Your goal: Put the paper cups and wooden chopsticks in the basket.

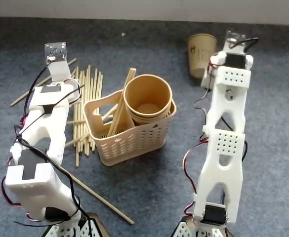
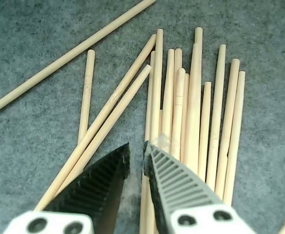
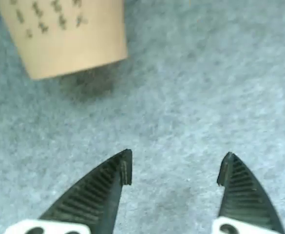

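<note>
Nearest the arm bases a lone chopstick (image 1: 101, 199) lies loose on the tabletop (image 1: 154, 192). Beyond it the basket (image 1: 134, 142) already holds a stack of paper cups (image 1: 148, 101) and a few upright chopsticks (image 1: 120, 106), so I judge the job partly done. Beside the basket a spread of loose chopsticks (image 1: 86, 94) lies outside it, and the left claw (image 2: 136, 157) hangs over them, narrowed to a slit with nothing between its jaws. Farthest off, one paper cup (image 1: 201, 52) lies on its side, well apart from the basket, with the right claw (image 3: 175, 168) wide open near it.
</note>
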### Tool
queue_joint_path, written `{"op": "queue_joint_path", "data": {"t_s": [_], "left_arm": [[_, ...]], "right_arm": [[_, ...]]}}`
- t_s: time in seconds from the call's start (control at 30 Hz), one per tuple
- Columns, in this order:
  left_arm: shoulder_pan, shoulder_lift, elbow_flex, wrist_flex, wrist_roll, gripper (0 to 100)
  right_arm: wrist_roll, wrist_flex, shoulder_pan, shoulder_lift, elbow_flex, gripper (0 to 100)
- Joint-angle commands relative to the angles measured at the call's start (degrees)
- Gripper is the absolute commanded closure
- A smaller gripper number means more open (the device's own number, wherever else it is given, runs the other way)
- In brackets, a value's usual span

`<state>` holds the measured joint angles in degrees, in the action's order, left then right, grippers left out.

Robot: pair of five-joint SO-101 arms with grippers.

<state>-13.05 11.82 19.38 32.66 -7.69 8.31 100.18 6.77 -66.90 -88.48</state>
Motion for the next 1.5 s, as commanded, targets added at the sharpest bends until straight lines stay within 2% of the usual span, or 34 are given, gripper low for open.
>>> {"op": "queue_joint_path", "data": {"t_s": [0.0, 0.2, 0.53, 0.73, 1.0, 1.1, 1.2, 1.33, 1.47], "left_arm": [[0.92, -0.22, -2.07, -0.79, 0.44, 91], [0.92, -0.22, -1.8, -0.79, 0.44, 91], [0.92, -0.22, -1.8, -0.79, 0.44, 91], [0.92, -0.22, -1.8, -0.79, 0.44, 91], [1.01, -0.22, -1.89, -0.79, 0.44, 91], [1.01, -0.22, -1.89, -0.79, 0.44, 91], [1.01, -0.22, -1.8, -0.79, 0.44, 91], [1.01, -0.13, -1.8, -0.79, 0.44, 91], [1.01, -0.13, -1.8, -0.79, 0.44, 91]], "right_arm": [[1.23, -0.04, 0.4, 1.8, -9.36, 71.2], [9.58, -11.74, -0.22, 1.54, -12.26, 71.3], [9.85, -24.22, -2.24, -12.18, -10.68, 71.3], [10.29, -22.9, -1.54, -11.56, -11.21, 71.3], [10.46, -18.07, 0.04, 0.66, -11.56, 71.3], [15.91, -19.38, -0.57, 3.21, -11.56, 71.3], [19.6, -25.63, -1.8, 2.51, -11.47, 71.3], [20.48, -36.18, -4.7, -3.12, -11.82, 71.3], [20.48, -40.22, -7.78, -6.99, -11.82, 71.3]]}}
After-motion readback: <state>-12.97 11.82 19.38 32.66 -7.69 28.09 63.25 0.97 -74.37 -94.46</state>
